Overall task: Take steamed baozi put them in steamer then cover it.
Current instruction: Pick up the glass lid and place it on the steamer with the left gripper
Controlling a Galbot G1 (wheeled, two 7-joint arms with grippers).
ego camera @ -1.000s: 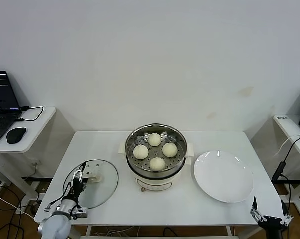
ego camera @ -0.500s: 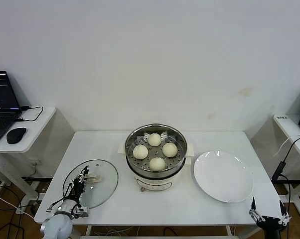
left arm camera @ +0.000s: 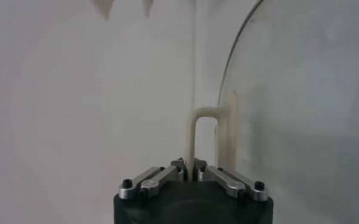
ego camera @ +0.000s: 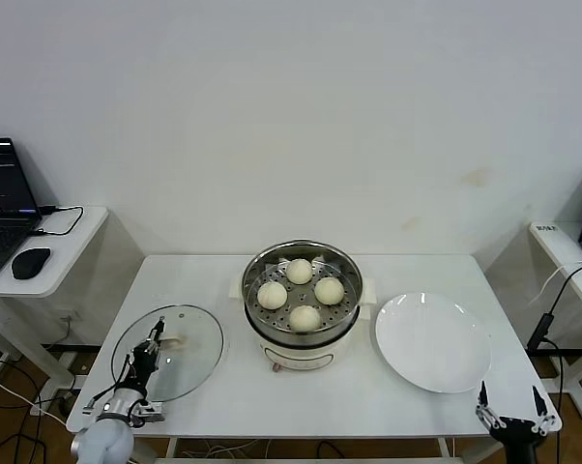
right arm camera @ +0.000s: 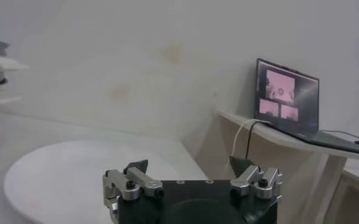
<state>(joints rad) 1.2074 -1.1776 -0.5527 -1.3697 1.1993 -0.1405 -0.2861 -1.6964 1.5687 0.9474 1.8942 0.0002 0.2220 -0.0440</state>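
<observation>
Cover [ego camera: 167, 353], rim tilted up, handle clamped by left gripper [ego camera: 152, 340].

The head camera looks down from above and in front on the whole bench [ego camera: 223, 382]. The left wrist camera sits right behind the left hand [left arm camera: 188, 173], very close to the lid [left arm camera: 301, 109]. The right wrist camera looks low across the plate [right arm camera: 75, 176], which the head view also shows.

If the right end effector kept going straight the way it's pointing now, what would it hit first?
Probably the white plate. The right end effector, open at the table's near right corner, points low over it. Beyond is the wall; depth is hard to judge.
</observation>
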